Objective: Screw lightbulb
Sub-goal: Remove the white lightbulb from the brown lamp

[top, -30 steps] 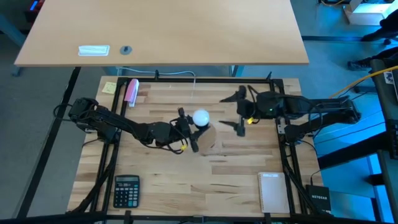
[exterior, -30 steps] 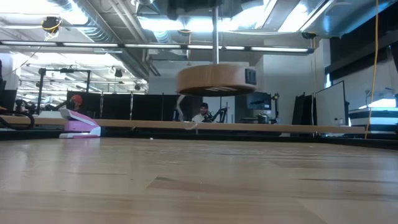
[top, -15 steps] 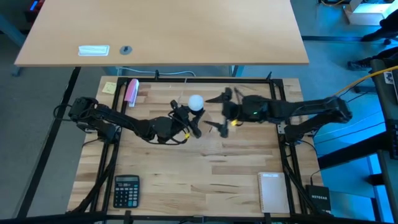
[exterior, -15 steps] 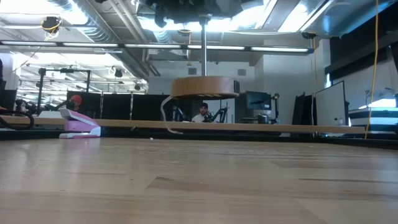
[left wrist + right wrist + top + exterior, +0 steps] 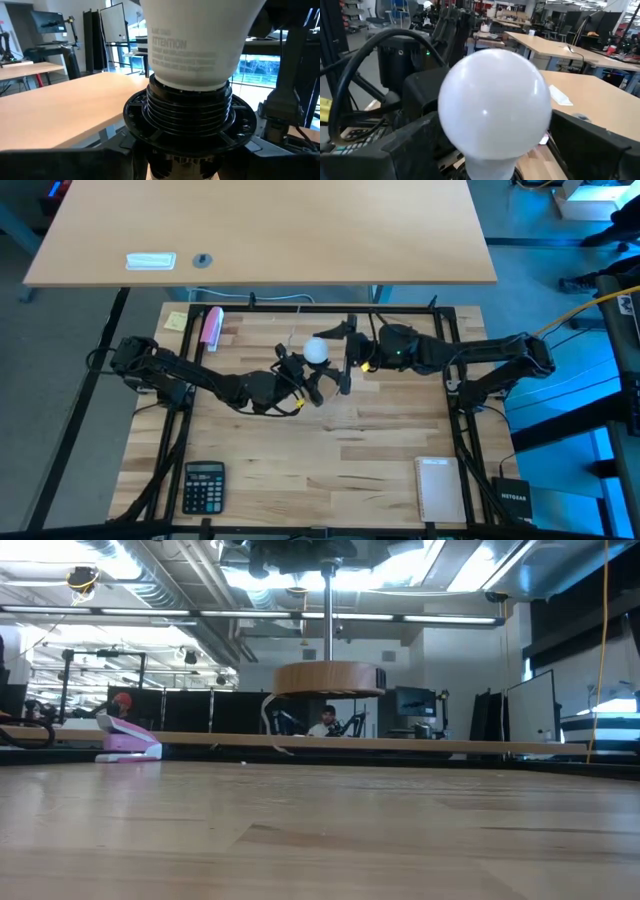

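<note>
the small white frosted lightbulb (image 5: 317,350) sits threaded in a black ribbed socket (image 5: 187,117), lifted above mid-table by the left gripper (image 5: 300,385), clenched around the socket. the right gripper (image 5: 345,355), released, flanks the globe; it should close gently, twist squarely. pale wooden table (image 5: 330,460), office behind.

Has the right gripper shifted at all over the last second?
Yes. In the high view the right gripper has moved leftward, away from the right table frame rail, and now sits open around the lightbulb, which the left gripper holds up.
</note>
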